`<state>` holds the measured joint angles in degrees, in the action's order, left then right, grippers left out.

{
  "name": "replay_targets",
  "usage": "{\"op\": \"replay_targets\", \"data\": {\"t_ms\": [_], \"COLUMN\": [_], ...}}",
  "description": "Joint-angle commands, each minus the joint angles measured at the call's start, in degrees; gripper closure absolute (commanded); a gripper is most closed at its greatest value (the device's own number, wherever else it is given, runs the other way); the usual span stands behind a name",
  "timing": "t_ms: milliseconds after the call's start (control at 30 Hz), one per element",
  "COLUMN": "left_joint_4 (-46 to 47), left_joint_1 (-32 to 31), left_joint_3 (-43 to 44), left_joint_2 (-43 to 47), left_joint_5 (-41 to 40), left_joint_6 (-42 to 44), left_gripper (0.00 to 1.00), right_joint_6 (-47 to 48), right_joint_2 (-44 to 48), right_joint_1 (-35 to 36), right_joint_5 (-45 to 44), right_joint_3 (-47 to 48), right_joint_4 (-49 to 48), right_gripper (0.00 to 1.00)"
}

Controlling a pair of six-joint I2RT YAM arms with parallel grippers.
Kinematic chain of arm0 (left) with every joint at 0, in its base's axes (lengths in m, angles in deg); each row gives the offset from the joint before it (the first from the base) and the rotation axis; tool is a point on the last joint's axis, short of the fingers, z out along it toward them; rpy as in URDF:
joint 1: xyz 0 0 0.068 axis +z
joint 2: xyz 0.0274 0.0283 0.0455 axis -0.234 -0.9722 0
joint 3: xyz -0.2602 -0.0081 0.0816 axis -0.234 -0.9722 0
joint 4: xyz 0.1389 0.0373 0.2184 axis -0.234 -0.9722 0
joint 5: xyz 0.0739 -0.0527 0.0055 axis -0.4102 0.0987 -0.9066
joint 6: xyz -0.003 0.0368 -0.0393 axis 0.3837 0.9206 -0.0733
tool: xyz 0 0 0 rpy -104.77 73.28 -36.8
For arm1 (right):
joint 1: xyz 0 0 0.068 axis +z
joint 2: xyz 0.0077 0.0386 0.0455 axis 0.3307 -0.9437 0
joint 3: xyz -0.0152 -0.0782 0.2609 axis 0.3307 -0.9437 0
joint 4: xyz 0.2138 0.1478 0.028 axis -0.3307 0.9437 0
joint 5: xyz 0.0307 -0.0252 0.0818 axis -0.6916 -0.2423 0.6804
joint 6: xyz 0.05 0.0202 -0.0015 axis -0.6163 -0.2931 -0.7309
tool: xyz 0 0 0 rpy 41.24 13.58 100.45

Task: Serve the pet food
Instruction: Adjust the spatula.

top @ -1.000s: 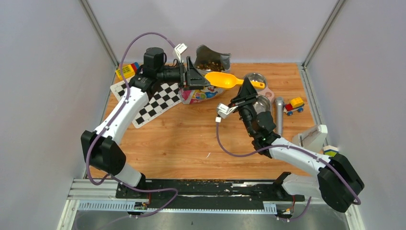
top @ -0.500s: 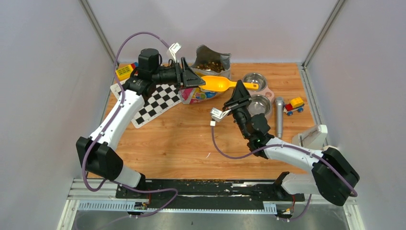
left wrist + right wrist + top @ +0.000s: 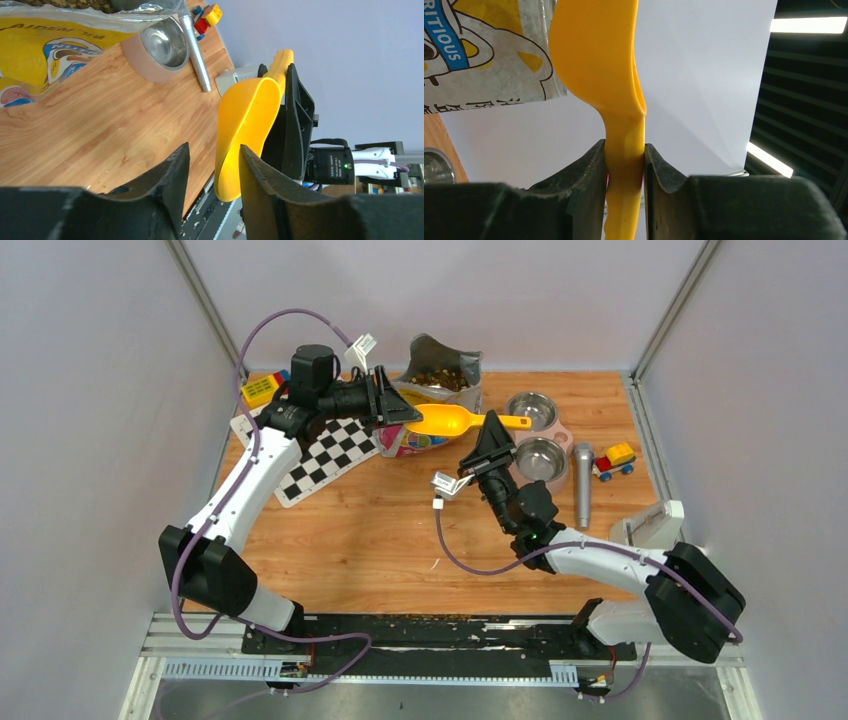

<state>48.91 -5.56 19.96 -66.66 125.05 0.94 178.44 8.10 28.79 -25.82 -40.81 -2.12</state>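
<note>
The pet food (image 3: 441,376) is a brown kibble heap inside the open cartoon-cat bag (image 3: 432,400) at the back centre. My right gripper (image 3: 492,436) is shut on the handle of the yellow scoop (image 3: 447,420) and holds it in the air, bowl pointing left in front of the bag. No kibble shows in the scoop. The right wrist view shows the handle (image 3: 624,165) clamped between both fingers. My left gripper (image 3: 397,406) is closing on the scoop's bowl tip. In the left wrist view the scoop (image 3: 248,120) hangs with its bowl tip between the closing jaws.
Two steel bowls (image 3: 532,406) (image 3: 541,458) stand right of the bag. A silver cylinder (image 3: 582,485) and a toy car (image 3: 614,460) lie further right. A checkerboard (image 3: 322,452) and a yellow toy (image 3: 261,390) are at back left, a white box (image 3: 652,525) at right.
My right gripper has carried the scoop left and slightly nearer, toward the left gripper. The left gripper has drawn back a little to the left, its jaws now closing.
</note>
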Motion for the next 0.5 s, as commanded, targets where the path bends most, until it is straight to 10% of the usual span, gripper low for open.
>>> {"op": "replay_targets", "data": {"t_ms": [0,333,467], "left_joint_4": [-0.21,-0.34,-0.62], "left_joint_1": [0.28,0.28,0.28], "left_joint_3": [2.50,2.57,2.54], "left_joint_2": [0.99,1.11,1.52], "left_joint_5": [-1.31,-1.18,-1.33], "left_joint_6": [2.10,2.24,2.55], "left_gripper": [0.55,0.88,1.00], "right_joint_6": [1.17,2.67,2.45], "right_joint_2": [-0.54,-2.43,-3.11], "right_joint_1": [0.56,1.27,1.26], "right_joint_5": [-1.48,-1.72,-2.35], "right_joint_3": [0.80,1.25,2.13], "right_joint_4": [-4.33,-6.60,-6.81], "right_gripper": [1.00,0.97,0.77]}}
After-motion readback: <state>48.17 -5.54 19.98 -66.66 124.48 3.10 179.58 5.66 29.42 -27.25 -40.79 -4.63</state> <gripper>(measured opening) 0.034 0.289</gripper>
